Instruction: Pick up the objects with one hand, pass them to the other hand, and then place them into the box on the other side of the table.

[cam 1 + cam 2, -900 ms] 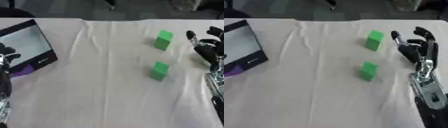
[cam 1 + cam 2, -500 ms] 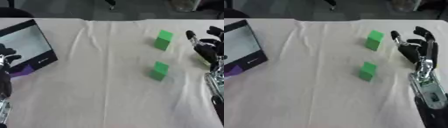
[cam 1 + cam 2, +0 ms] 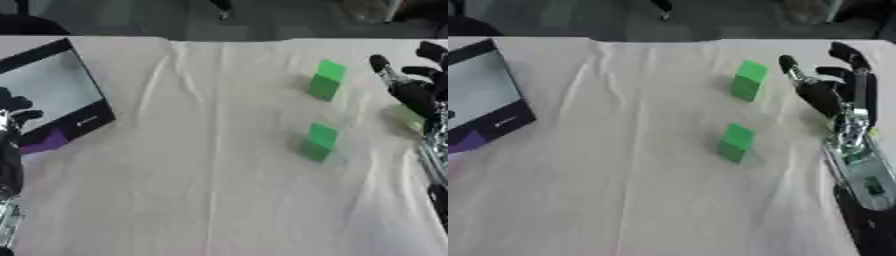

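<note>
Your left hand (image 3: 10, 112) sits low at the surface's left edge, just in front of the box, and only dark curled tips show, so you cannot tell from here how far its fingers are spread; it touches nothing and reads as waiting to receive; nearest of the task's things is the near green block (image 3: 735, 142), standing on the cloth-covered surface (image 3: 623, 190) right of its middle, apart from everything, untouched, placed where your right arm can reach it with little travel; your right hand (image 3: 833, 90) stands up along the right edge, palm turned toward the blocks, fingers (image 3: 787, 65) bent and spread, with something light green showing under the palm; the far green block (image 3: 748, 80) stands just left of those fingertips, close but not touching, so it looks the likelier first pick; the box (image 3: 48, 95), white inside with a dark rim and tilted open toward you, rests at the far left corner, well apart from both blocks, which is why the object must cross to your left hand before it can go in; neither block has been lifted, so the whole task is still ahead.
</note>
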You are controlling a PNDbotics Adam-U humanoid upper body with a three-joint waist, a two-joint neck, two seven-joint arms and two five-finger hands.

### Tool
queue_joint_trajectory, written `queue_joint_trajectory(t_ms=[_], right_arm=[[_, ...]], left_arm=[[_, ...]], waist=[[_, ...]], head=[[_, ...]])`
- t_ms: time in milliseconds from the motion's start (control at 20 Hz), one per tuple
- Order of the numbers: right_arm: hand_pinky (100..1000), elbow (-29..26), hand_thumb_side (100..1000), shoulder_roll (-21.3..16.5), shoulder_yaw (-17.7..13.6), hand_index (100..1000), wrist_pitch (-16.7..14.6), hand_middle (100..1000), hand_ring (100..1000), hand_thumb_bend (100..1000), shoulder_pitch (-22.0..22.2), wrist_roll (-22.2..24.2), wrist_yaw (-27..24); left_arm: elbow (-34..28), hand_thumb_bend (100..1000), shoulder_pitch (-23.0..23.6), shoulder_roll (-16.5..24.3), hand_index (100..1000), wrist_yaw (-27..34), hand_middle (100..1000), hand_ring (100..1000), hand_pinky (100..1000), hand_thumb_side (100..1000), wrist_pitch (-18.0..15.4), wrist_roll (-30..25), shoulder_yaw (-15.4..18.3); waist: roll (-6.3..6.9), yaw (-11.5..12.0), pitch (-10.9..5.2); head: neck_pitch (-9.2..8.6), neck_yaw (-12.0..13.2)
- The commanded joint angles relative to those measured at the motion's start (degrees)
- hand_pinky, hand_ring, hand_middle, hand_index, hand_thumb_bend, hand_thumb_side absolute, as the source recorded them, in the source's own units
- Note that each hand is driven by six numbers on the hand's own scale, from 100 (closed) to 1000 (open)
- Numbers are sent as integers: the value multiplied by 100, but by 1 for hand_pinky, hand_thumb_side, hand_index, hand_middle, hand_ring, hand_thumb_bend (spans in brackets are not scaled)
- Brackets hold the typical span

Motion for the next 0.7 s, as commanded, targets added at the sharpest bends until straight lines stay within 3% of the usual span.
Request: queue_joint_trajectory(t_ms=[50, 300, 500, 700], right_arm=[[621, 20, 333, -729, 69, 827, 348, 819, 719, 718, -306, 502, -190], [661, 653, 232, -1631, 540, 836, 1087, 824, 740, 736, -1153, 1626, -445], [720, 1257, 165, -1981, 913, 851, 1438, 841, 769, 734, -1781, 2695, -304], [785, 1968, 134, -2072, 1214, 865, 1556, 857, 801, 722, -2381, 3928, 232]], left_arm=[[-77, 477, -39, 161, 639, -21, 581, 592, 944, 639, 6, -27, 28], [-71, 474, -28, 179, 637, -34, 578, 590, 945, 641, 24, -44, 9], [-71, 474, -43, 177, 636, -33, 576, 590, 946, 641, 38, -66, -20], [-62, 473, -52, 168, 635, -33, 573, 589, 946, 641, 51, -92, -53]], waist=[[-38, -9, -83], [-55, 36, -93], [-71, 87, -102], [-75, 132, -114]], head=[[-11, -22], [-11, -72], [-11, -137], [-11, -209]])
